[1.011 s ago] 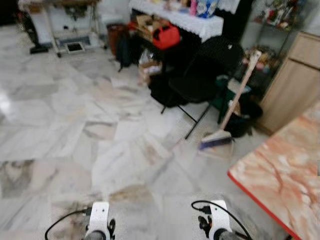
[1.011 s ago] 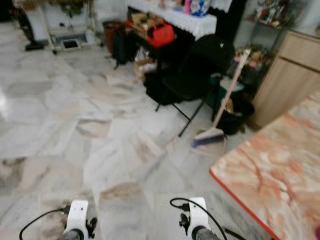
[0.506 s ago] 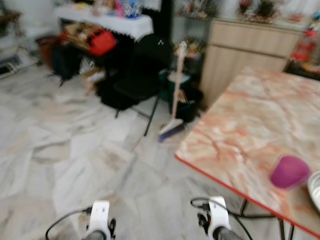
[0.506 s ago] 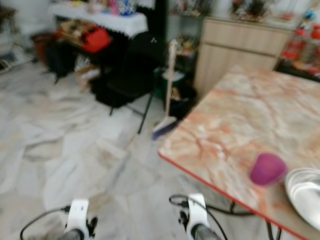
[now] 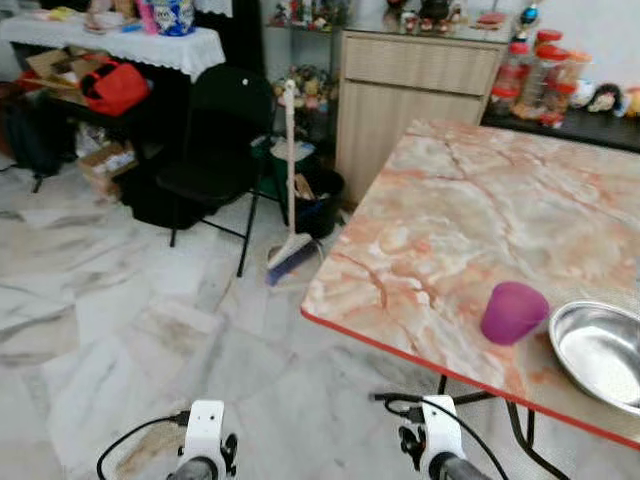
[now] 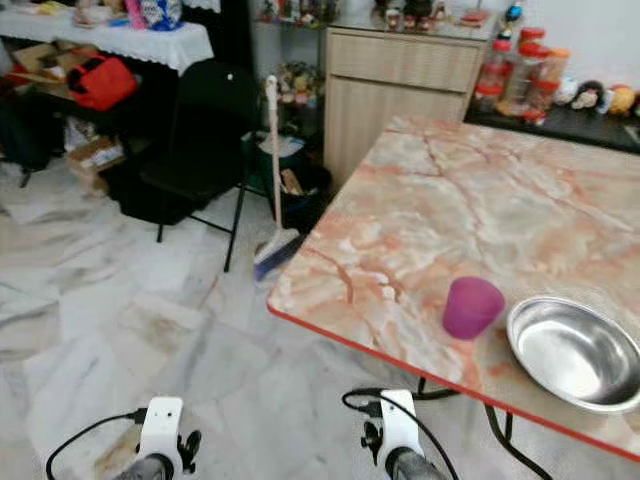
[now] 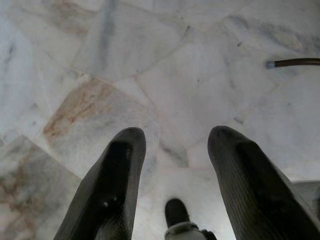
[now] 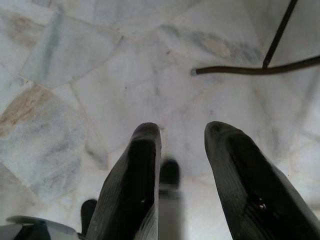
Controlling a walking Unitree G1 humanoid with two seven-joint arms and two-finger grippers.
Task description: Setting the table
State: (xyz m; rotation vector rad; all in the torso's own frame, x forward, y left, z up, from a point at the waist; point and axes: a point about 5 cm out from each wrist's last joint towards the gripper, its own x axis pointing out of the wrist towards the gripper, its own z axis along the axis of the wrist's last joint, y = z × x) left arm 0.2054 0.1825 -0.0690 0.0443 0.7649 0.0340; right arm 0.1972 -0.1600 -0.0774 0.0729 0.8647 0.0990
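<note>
A marble-patterned table [image 5: 470, 220] with a red edge stands ahead on my right. Near its front edge a purple cup [image 5: 513, 312] sits upright, and right beside it is a steel bowl [image 5: 600, 350]. Both arms hang low at the bottom of the eye views, short of the table. My left gripper [image 7: 175, 142] points down at the marble floor, open with nothing between its fingers. My right gripper [image 8: 182, 135] also hangs over the floor, open and empty, near the table's dark leg [image 8: 280, 30].
A black folding chair [image 5: 215, 140] and a broom [image 5: 290, 190] stand left of the table by a dark bin. A wooden cabinet [image 5: 415, 95] is behind. A cluttered white-clothed table [image 5: 120, 40] with a red bag sits far left. Marble floor [image 5: 120, 330] lies open ahead.
The camera has swung to the right. The table, the purple cup and the bowl have come into view, and the picture is now sharp. Both arms still hang low.
</note>
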